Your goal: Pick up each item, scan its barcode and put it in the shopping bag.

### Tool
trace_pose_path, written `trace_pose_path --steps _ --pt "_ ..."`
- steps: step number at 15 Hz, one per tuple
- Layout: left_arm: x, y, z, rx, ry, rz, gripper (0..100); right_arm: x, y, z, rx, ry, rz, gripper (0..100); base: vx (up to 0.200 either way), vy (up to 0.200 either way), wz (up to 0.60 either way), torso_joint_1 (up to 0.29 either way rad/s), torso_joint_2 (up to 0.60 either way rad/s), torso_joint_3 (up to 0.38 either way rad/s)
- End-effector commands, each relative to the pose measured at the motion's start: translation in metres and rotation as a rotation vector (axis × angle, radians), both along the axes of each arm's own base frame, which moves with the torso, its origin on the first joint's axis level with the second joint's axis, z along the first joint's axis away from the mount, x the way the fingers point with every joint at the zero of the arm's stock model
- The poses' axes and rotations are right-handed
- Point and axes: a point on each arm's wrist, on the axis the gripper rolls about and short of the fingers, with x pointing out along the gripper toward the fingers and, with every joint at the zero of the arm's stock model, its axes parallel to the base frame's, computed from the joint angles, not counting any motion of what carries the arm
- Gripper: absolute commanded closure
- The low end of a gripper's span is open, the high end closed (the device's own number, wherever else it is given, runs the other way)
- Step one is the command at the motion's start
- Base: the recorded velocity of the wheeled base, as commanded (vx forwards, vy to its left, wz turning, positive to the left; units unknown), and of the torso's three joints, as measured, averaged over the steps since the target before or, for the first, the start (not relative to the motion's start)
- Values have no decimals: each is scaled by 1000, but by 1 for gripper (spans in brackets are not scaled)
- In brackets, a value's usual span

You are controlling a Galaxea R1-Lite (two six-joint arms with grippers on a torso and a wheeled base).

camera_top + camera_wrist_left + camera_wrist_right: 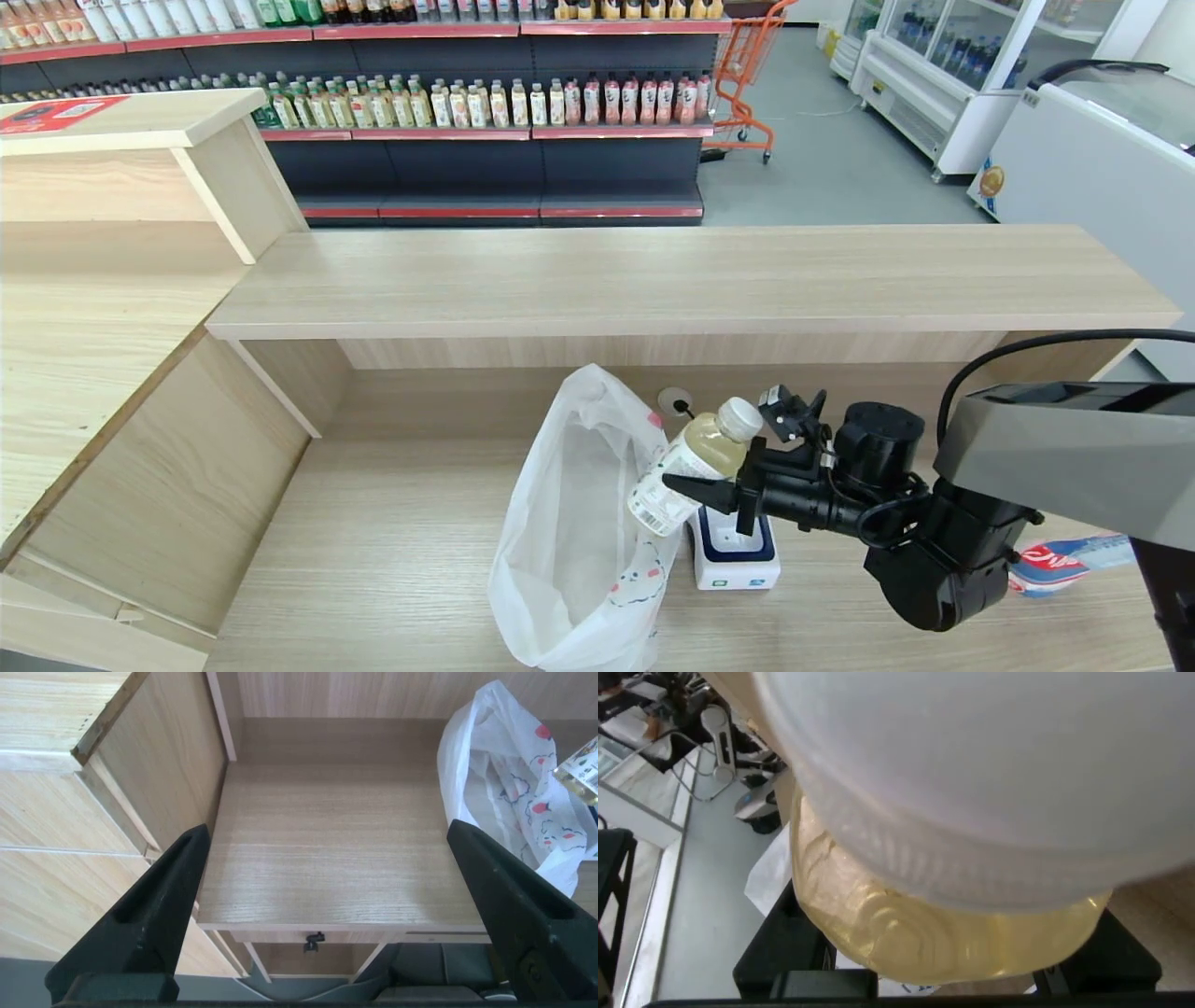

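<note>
White cap of drink bottle close against right wrist camera, covering most of finger pads. Right gripper clamped on bottle, tilted, base at shopping bag rim (pale yellow liquid, white label). Scanner just beside shopping bag, half hidden by gripper. Left gripper wide open, empty, apart from shopping bag.

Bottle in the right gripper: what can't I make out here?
- Bottle barcode: too small in head view; its cap blocks the right wrist view.
- Red-and-blue packet: mostly behind the right arm.
</note>
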Motion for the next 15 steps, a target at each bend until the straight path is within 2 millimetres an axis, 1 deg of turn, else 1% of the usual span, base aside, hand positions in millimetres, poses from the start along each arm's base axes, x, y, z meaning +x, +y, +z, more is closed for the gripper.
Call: trace_pose_path --steps 1,5,7,10,13,15 --pt "0 0 0 0 -1 0 0 1 -4 -12 -11 31 27 100 0 0 0 0 0 0" --pt "0 0 0 0 -1 0 0 2 -11 -30 -26 72 79 100 0 0 0 0 0 0" --pt "0 0 0 0 -1 0 0 4 -14 -40 -41 62 100 100 0 0 0 0 0 0" --pt "0 0 0 0 -1 0 0 6 -18 -50 -53 50 125 100 0 0 0 0 0 0" --pt "0 0 0 0 -1 0 0 11 -18 -51 -56 22 121 100 0 0 0 0 0 0" --pt "0 0 0 0 -1 0 0 19 -16 -44 -45 -21 119 100 0 0 0 0 0 0"
